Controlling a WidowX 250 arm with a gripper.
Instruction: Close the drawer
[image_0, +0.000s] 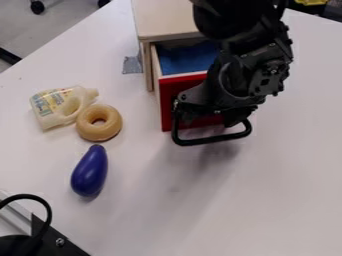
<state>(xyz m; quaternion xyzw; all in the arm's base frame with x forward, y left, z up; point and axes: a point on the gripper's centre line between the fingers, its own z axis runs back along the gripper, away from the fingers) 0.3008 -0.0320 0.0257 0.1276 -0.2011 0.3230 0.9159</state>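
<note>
I had the gripper (212, 107) over the red front of the drawer (171, 89) — couldn't tell whether open or clenched. Drawer stuck out of the wooden cabinet (167, 20). White table (147, 215): bottle (50, 114), ring (87, 127), eggplant (89, 171) — grey floor (60, 30), black wheels (37, 7) beyond.

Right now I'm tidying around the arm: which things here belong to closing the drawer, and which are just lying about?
For the job:
- red-fronted drawer, open
- black handle
- wooden cabinet
- black gripper, at the drawer front

Lying about:
- purple toy eggplant
- toy doughnut
- labelled bottle
</note>
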